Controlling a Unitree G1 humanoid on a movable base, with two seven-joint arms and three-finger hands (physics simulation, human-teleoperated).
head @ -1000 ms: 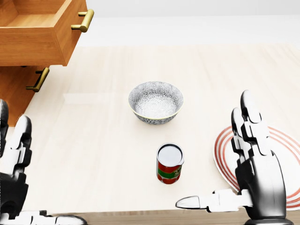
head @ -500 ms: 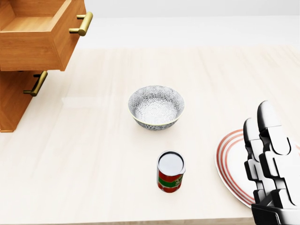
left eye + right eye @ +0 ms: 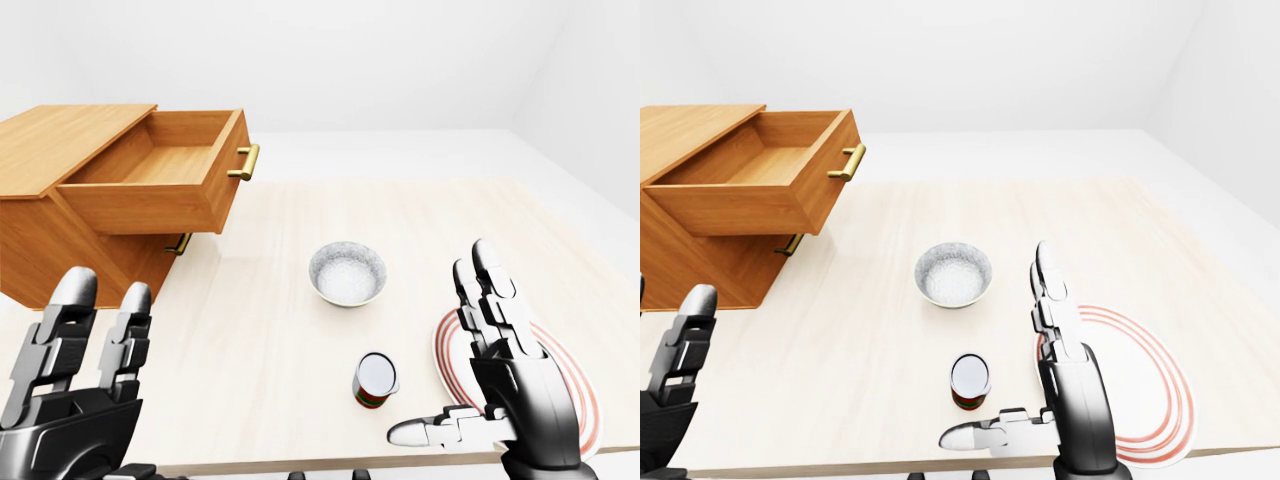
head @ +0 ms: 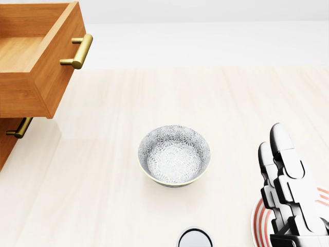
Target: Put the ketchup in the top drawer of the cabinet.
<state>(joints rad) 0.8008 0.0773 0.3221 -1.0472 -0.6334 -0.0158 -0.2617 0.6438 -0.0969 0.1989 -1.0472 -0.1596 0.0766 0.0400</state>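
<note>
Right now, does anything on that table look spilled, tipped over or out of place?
Nothing stands out. The can stands upright, the bowl sits level and looks empty, and the striped plate lies flat. The cabinet's top drawer is pulled open and empty, which suits the task.

Pale wooden table [image 3: 280, 330] bearing a wooden cabinet [image 3: 70, 225] at its far left with the top drawer [image 3: 165, 180] open, a patterned bowl [image 3: 347, 273] near centre, a red can [image 3: 375, 380] nearer, and a red-ringed plate [image 3: 1140, 385] at right.
</note>
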